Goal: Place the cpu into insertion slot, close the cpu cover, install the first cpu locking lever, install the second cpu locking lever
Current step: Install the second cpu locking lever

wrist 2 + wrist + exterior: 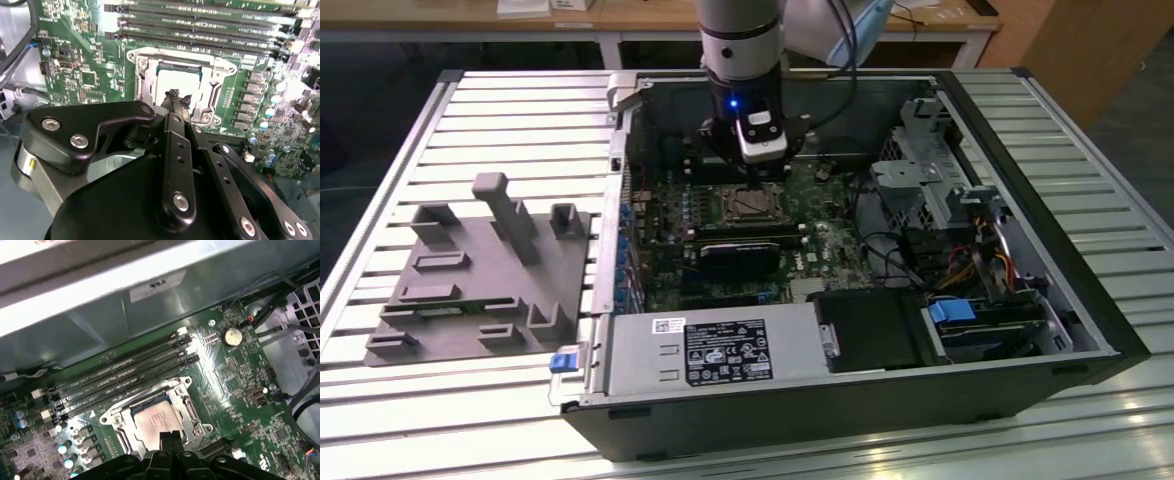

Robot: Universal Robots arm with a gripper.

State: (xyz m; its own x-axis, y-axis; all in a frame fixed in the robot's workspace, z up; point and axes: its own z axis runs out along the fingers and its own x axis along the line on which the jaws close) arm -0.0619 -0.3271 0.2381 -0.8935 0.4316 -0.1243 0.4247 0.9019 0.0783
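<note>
Black metal pincer (175, 100), fingertips pressed together empty, hovers over the square silvery cpu (157, 421).

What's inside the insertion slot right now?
The cpu lies in the insertion slot, its pale top showing through the cpu cover window in both wrist views. The claw hides its near edge; contacts underneath are covered.

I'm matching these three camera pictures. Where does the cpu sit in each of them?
Exterior view: the small square silvery-tan cpu lies in the socket, directly under the pincer.
Second wrist view: cpu beyond the pincer tips, inside the silvery metal frame.
First wrist view: cpu just beyond the pincer tips.
Shared landmark: the long black memory slots beside the socket.
</note>
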